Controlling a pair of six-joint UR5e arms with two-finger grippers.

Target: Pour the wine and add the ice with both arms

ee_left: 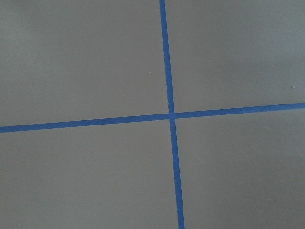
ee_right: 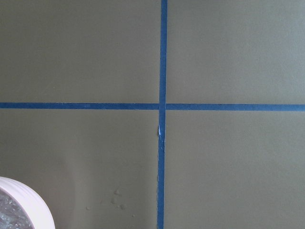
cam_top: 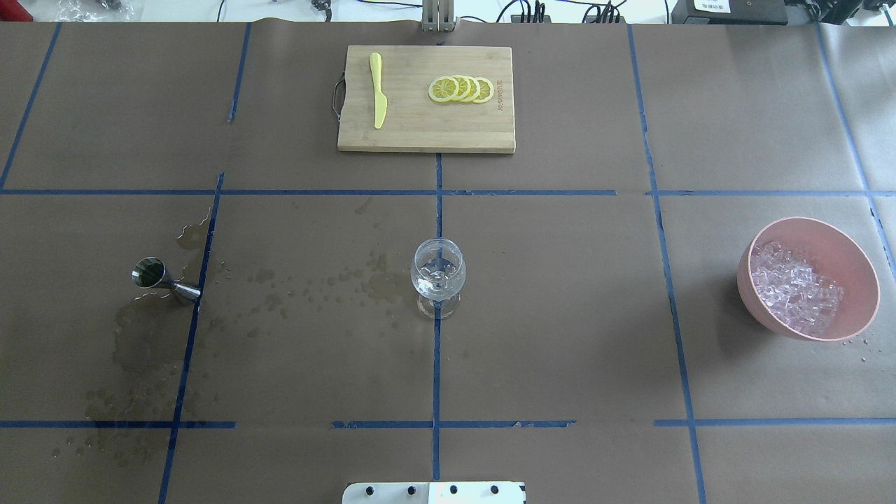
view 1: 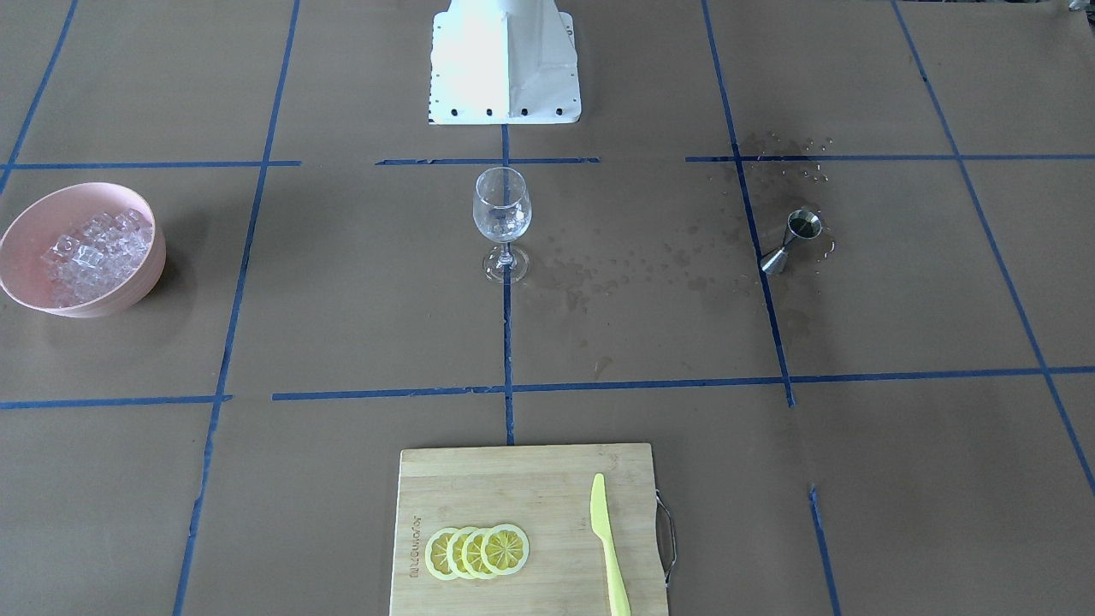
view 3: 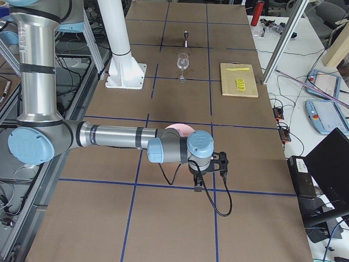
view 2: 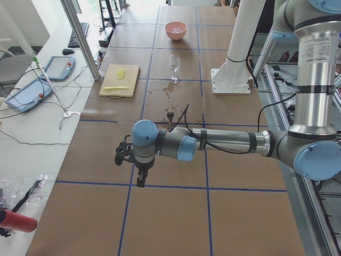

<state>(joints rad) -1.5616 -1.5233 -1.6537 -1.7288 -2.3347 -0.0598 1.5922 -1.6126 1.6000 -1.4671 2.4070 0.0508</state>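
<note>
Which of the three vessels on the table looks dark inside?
The small steel double-cone jigger. Its top cup looks dark greenish inside; the pink bowl holds clear ice cubes, the clear stemmed glass looks empty.

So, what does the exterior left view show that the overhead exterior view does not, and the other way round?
Only the exterior left view shows the left arm, stretched out horizontally, the white pedestal's tall column, and the tablets off to one side. Only the overhead view shows the dark inside of the jigger's cup and the ice as single cubes. Both show the stemmed glass, the pink bowl, the cutting board with lemon slices and knife, and wet stains.
</note>
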